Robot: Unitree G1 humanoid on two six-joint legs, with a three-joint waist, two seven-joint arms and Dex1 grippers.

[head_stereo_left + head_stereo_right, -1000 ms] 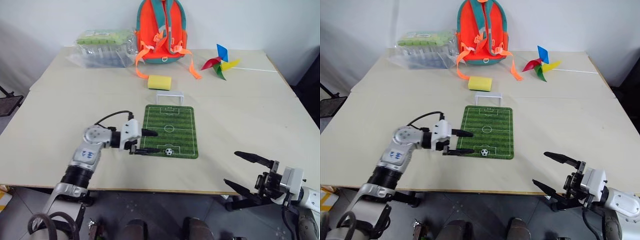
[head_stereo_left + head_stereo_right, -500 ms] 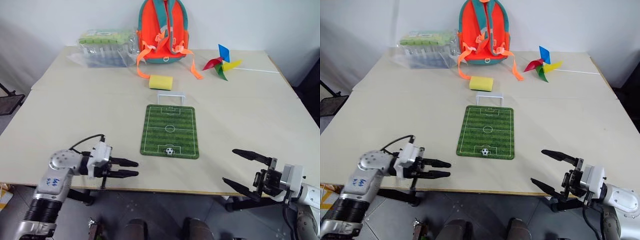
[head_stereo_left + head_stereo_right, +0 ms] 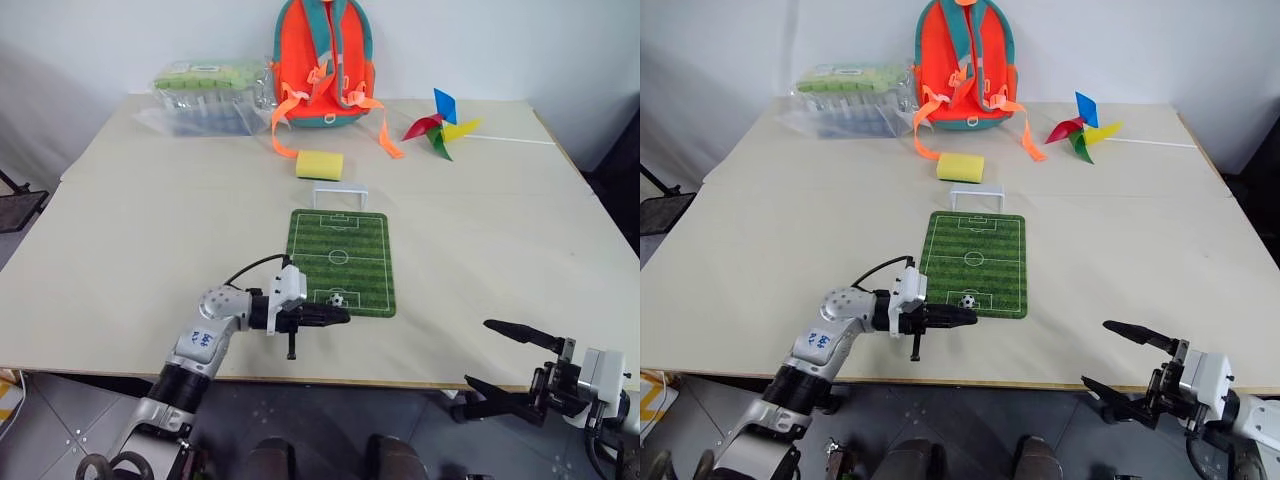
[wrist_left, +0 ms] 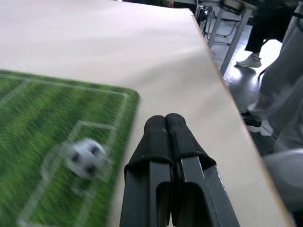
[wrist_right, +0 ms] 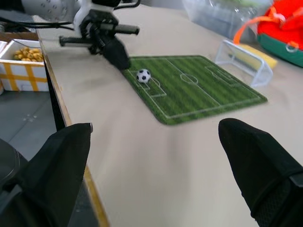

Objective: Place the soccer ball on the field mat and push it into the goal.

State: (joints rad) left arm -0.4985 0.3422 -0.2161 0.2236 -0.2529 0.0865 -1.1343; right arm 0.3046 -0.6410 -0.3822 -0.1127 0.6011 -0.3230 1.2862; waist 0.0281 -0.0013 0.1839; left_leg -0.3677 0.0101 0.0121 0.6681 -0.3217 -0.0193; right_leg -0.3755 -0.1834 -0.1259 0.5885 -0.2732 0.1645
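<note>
The soccer ball (image 3: 338,298) lies on the near end of the green field mat (image 3: 340,245), inside the near penalty box. The white goal (image 3: 340,193) stands upright just past the mat's far end. My left gripper (image 3: 345,314) is shut and empty, lying level over the mat's near edge. Its tips point right, just in front of the ball and apart from it. The left wrist view shows the closed fingers (image 4: 156,142) beside the ball (image 4: 81,156). My right gripper (image 3: 478,351) hangs open off the table's near right edge.
A yellow sponge block (image 3: 319,164) sits behind the goal. An orange backpack (image 3: 322,62) and a clear plastic package (image 3: 203,98) stand at the table's far side. A coloured pinwheel (image 3: 437,125) lies at the far right. The table edge runs close to both grippers.
My left gripper, open beside the ball a second ago, swung out left, then came back right to the mat's near edge with its fingers shut. The right gripper sank slightly. The ball stayed put.
</note>
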